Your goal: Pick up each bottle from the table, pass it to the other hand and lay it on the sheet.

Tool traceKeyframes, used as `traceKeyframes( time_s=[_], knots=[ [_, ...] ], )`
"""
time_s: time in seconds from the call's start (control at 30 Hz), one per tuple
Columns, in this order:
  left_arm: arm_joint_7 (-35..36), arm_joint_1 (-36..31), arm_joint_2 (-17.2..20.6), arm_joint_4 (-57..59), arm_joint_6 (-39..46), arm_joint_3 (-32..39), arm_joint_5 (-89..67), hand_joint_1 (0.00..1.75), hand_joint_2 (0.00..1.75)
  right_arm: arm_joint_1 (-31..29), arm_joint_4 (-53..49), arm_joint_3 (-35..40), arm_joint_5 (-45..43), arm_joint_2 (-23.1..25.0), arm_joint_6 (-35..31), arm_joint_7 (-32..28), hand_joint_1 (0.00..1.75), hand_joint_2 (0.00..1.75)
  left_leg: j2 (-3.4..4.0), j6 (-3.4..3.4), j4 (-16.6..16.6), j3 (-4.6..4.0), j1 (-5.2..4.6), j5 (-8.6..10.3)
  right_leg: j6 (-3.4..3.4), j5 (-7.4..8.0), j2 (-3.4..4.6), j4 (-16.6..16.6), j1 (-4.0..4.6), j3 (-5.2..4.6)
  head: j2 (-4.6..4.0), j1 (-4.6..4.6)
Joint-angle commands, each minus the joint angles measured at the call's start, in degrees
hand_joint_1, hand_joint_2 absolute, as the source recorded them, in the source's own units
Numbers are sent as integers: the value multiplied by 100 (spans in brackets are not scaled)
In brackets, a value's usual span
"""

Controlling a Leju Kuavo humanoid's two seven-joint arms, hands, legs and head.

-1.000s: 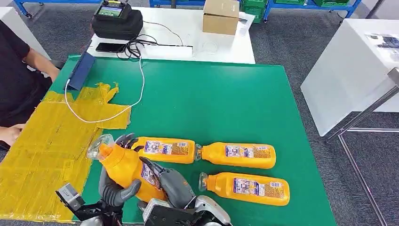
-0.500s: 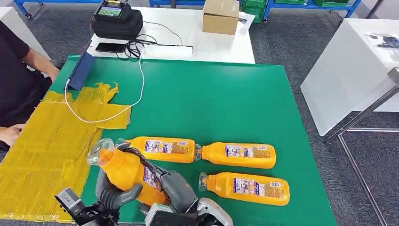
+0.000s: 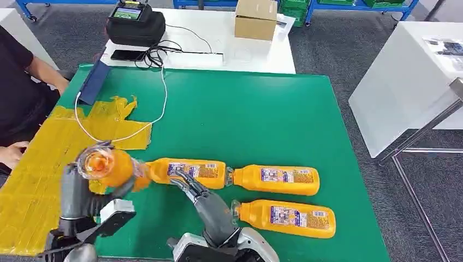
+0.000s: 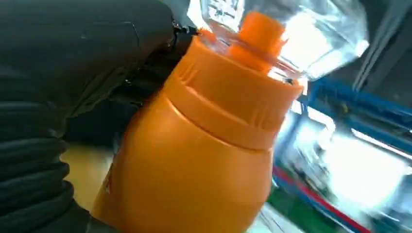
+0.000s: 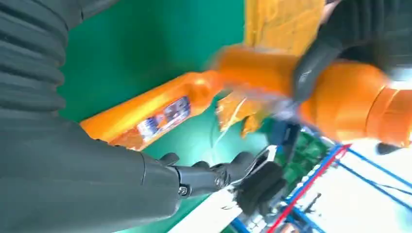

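1. Over the seam between the yellow sheet (image 3: 49,164) and the green table (image 3: 245,120), the left hand (image 3: 73,191) grips one orange bottle (image 3: 106,166), clear cap toward the camera; the picture is blurred there.
2. From the left wrist, the same bottle (image 4: 204,145) fills the frame, its clear cap (image 4: 291,34) over an orange neck, with the dark fingers (image 4: 87,53) wrapped round its body.
3. Four orange bottles are in sight in all: one held, three lying on the table.
4. Of those three, two lie in a row end to end: a left one (image 3: 188,173) and a right one (image 3: 275,180), caps pointing left. The third (image 3: 284,218) lies in front of the right one, nearer the robot, cap also to the left.
5. The right hand (image 3: 188,185) holds nothing; its fingers are stretched out and apart, reaching near the labelled body of the left lying bottle. They do not touch it.
6. The right wrist view shows those fingers (image 5: 218,177) spread over the green surface, the lying bottle (image 5: 145,116) just beyond, and the held bottle (image 5: 350,102) in the left hand's grasp.
7. One person in a dark top (image 3: 16,93) sits at the table's left edge.
8. One white cable (image 3: 158,103) crosses from a blue device (image 3: 94,82) onto the sheet.
9. One cardboard box (image 3: 255,19) and one black case (image 3: 135,26) stand on the white table (image 3: 262,54) beyond.
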Motion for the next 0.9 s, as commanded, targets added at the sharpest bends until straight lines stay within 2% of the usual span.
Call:
traceKeyframes(
  time_s=[0.03, 0.17, 0.3, 0.4, 0.57, 0.63, 0.73, 0.77, 0.87, 0.9],
  knots=[
    [525, -1303, 1259, 2164, 417, -12, -1259, 175, 175, -656, 180, -269, -128, -484, 169, 86, 0, 175, -2, 12, -13, 13, -8, 10, -20, 5, -9, -5, -3, 13, 0, 2],
    [659, -1708, 1397, 2727, 266, -220, -1511, 175, 175, -859, 375, -277, -145, -418, 262, 97, 0, 175, 2, 19, -17, 15, -10, 15, -33, 7, -11, -4, -4, 13, 0, 2],
    [878, -1684, 1403, 2750, 351, -331, -1688, 175, 175, -819, 395, -245, -157, -398, 279, 99, 0, 175, 0, 17, -9, 12, -6, 11, -17, 4, -10, -4, -2, 14, 0, 2],
    [952, -1682, 1430, 2758, 322, -367, -1764, 175, 175, -830, 396, -179, -131, -419, 294, 107, 0, 175, 4, 22, -11, 12, -10, 6, -22, 1, -8, -4, -4, 63, 0, 2],
    [1196, -2184, 1588, 3693, 175, -621, -2187, 175, 175, -1117, 672, -60, -6, -443, 336, 176, 0, 175, -4, 22, -12, 6, -9, 15, -26, 5, -16, -1, -3, 60, 0, 0],
    [1459, -2497, 1735, 4209, 92, -1038, -2187, 175, 175, -1296, 872, -36, -28, -460, 455, 265, 0, 175, -2, 29, -21, 16, -15, 21, -41, 7, -18, -4, -6, 65, 0, 0],
    [1851, -3265, 1732, 5432, -6, -1850, -2187, 175, 175, -1778, 1582, -33, -76, -426, 670, 433, 0, 175, -9, 26, -17, 5, -11, 28, -31, 14, -24, -2, -3, 49, 0, 2],
    [1861, -3340, 1702, 5569, 47, -1893, -2187, 175, 175, -1834, 1688, -56, -91, -406, 684, 414, 0, 175, -21, 18, -10, -5, -5, 30, -17, 13, -32, 0, -1, 9, 0, 2],
    [1866, -3356, 1694, 5597, 59, -1896, -2187, 175, 175, -1844, 1705, -66, -99, -411, 686, 397, 0, 175, 0, 14, -7, -4, -4, 29, -9, 14, -9, 0, -1, -2, 0, 2],
    [1815, -3527, 1665, 5878, -106, -2122, -2187, 175, 175, -1951, 1914, -77, -112, -403, 788, 502, 0, 175, 0, 19, -10, -7, -8, 32, -14, 18, -9, 0, -4, 1, 0, 2]
  ],
)
